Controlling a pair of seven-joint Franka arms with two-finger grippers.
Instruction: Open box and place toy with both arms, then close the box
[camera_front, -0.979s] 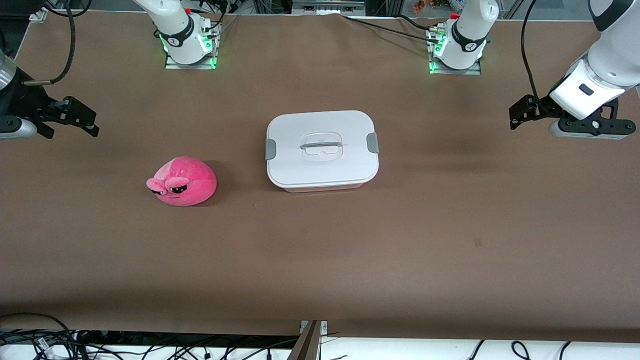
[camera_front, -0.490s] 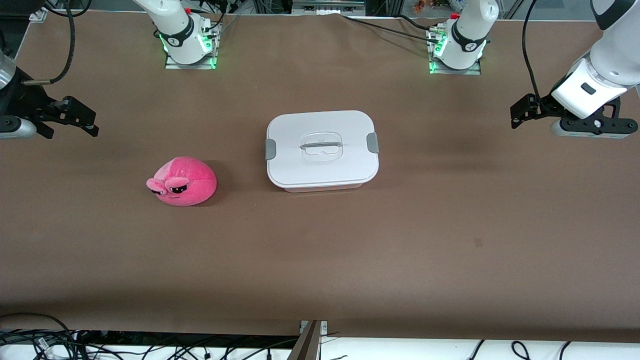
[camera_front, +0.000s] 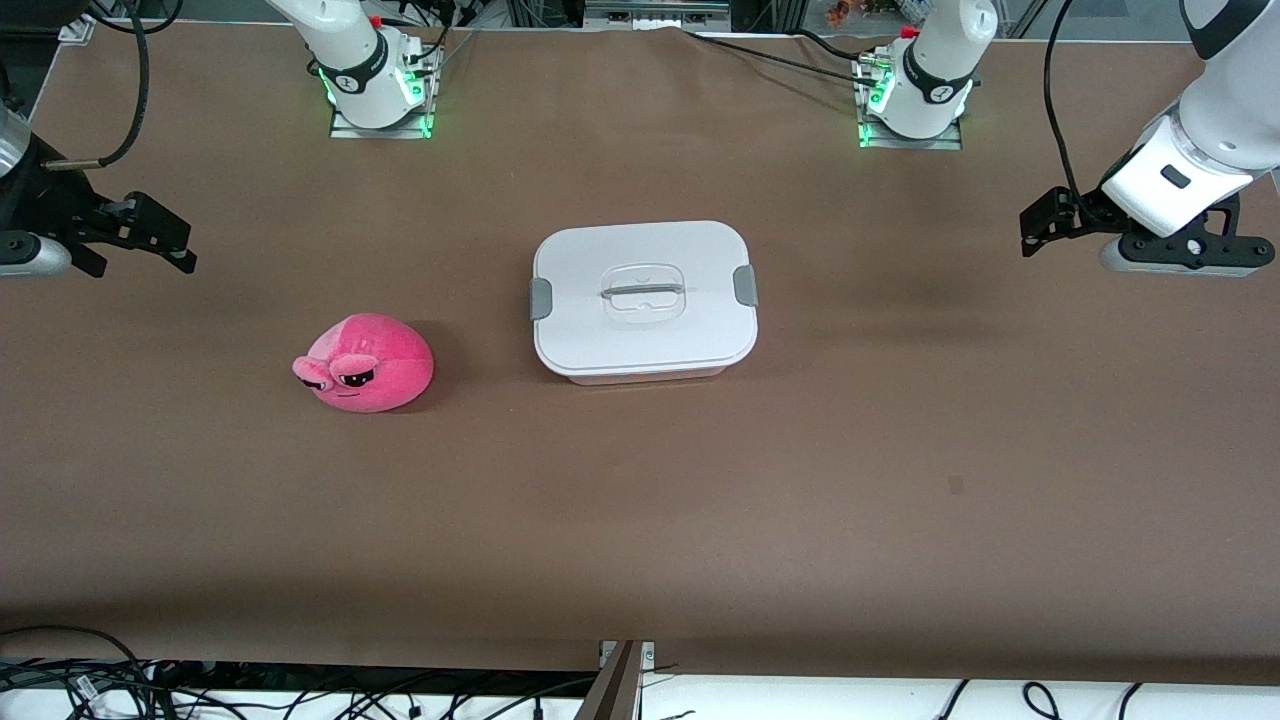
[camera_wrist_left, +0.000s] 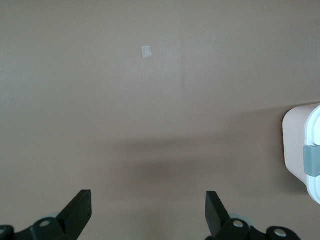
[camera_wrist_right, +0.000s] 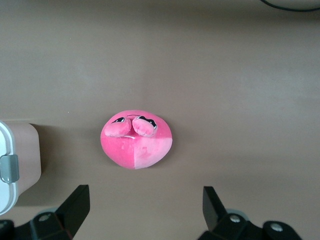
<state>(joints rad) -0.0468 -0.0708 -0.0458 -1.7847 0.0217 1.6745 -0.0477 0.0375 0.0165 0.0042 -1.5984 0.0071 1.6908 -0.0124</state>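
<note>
The box (camera_front: 644, 298) stands shut in the middle of the table, white lid on, a grey clip (camera_front: 745, 286) at each end and a recessed handle (camera_front: 643, 291). Its end with one clip shows in the left wrist view (camera_wrist_left: 306, 152) and in the right wrist view (camera_wrist_right: 15, 162). The hot-pink toy (camera_front: 364, 362) lies on the table beside the box, toward the right arm's end, and also shows in the right wrist view (camera_wrist_right: 137, 138). My left gripper (camera_front: 1045, 222) is open and empty over the table's left-arm end. My right gripper (camera_front: 165, 240) is open and empty over the right-arm end.
The brown table (camera_front: 640, 500) carries only the box and the toy. The two arm bases (camera_front: 372, 85) stand at the table's edge farthest from the front camera. Cables (camera_front: 80, 680) hang along the edge nearest the front camera. A small pale mark (camera_wrist_left: 146, 51) lies on the table in the left wrist view.
The left arm's wrist has not moved. The box, the toy and the right arm have not moved.
</note>
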